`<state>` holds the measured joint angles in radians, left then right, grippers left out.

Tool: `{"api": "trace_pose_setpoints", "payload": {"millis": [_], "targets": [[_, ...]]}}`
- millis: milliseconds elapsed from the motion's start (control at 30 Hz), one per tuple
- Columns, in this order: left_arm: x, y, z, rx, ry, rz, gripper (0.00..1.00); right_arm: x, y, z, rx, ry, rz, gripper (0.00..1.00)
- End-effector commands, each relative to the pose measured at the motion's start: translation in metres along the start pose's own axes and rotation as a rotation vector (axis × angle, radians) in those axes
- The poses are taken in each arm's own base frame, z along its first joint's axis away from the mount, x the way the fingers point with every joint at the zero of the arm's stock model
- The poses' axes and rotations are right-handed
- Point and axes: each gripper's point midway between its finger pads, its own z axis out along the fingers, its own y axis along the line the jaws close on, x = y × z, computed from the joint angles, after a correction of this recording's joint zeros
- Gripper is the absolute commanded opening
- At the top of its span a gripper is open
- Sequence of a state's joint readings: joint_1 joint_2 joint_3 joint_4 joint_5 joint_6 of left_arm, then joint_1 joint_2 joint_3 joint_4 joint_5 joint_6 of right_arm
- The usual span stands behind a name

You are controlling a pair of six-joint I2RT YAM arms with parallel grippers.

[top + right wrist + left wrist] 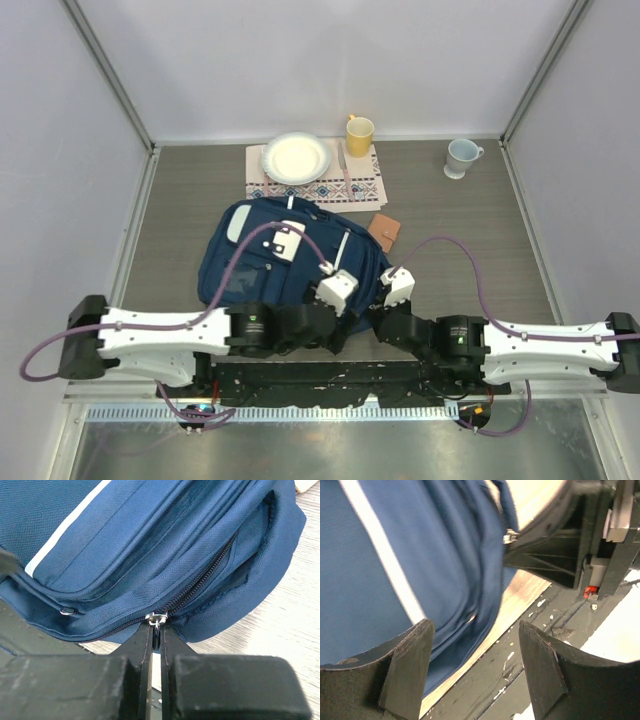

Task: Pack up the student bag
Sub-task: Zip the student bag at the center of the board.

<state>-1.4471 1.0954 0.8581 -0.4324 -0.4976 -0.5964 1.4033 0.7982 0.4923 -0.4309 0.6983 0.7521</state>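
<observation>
Grey-brown wooden tabletop (470, 240), walled on three sides by plain white panels, carried the large navy blue fabric student bag (260, 275) at its near centre, flat on its back with the white reflective stripe running down its front. Both arms bent inward over the bag's near right corner.

The left gripper (338, 292) hovered there with its jaws spread wide and nothing between them. From its wrist camera the left gripper (475, 665) had the bag's (450, 555) navy cloth just beside its left finger (405, 670), while the other finger (545, 670) stood over the table's dark near edge.

The right gripper (397, 287) sat at the bag's right side. Its wrist camera showed the right gripper (156, 630) pinched tight on the silver metal zipper pull (156, 618) of a side compartment, with the bag (150, 540) filling the view directly ahead of the fingertips and the zip gaping open to the right of the pull.

Beyond the bag lay a patterned white cloth placemat (365, 188) bearing a round white plate (296, 158), a yellow mug (359, 134) at its far corner, a pale blue mug (461, 157) well apart to the right, and a small tan wallet (384, 232) just beside the bag.
</observation>
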Motion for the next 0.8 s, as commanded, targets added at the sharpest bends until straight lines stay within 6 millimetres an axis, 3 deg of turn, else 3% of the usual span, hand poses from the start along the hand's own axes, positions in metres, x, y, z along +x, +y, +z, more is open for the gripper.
{"api": "trace_pose_setpoints", "payload": {"millis": [0, 100, 300, 433, 533, 667, 733, 767], "targets": [[-0.015, -0.051, 0.02, 0.15, -0.03, 0.11, 0.72, -0.047, 0.039, -0.014, -0.137, -0.092, 0.085, 0.01], [-0.007, -0.058, 0.033, 0.153, -0.018, 0.137, 0.73, -0.044, 0.046, -0.019, -0.183, -0.069, 0.086, 0.01], [-0.005, -0.04, 0.045, 0.059, -0.073, 0.147, 0.77, -0.045, 0.05, -0.027, -0.239, -0.071, 0.102, 0.01], [0.004, -0.036, 0.052, 0.036, -0.061, 0.166, 0.74, -0.05, 0.054, -0.033, -0.274, -0.086, 0.113, 0.01], [0.014, -0.035, 0.057, 0.033, -0.035, 0.171, 0.65, -0.053, 0.053, -0.035, -0.285, -0.098, 0.115, 0.01], [0.023, -0.029, 0.056, 0.024, -0.022, 0.149, 0.37, -0.052, 0.047, -0.037, -0.262, -0.093, 0.104, 0.01], [0.028, -0.026, 0.055, 0.02, -0.015, 0.146, 0.28, -0.053, 0.045, -0.038, -0.259, -0.096, 0.104, 0.01], [0.03, -0.024, 0.055, 0.015, -0.015, 0.14, 0.17, -0.053, 0.043, -0.038, -0.253, -0.099, 0.105, 0.01]]}}
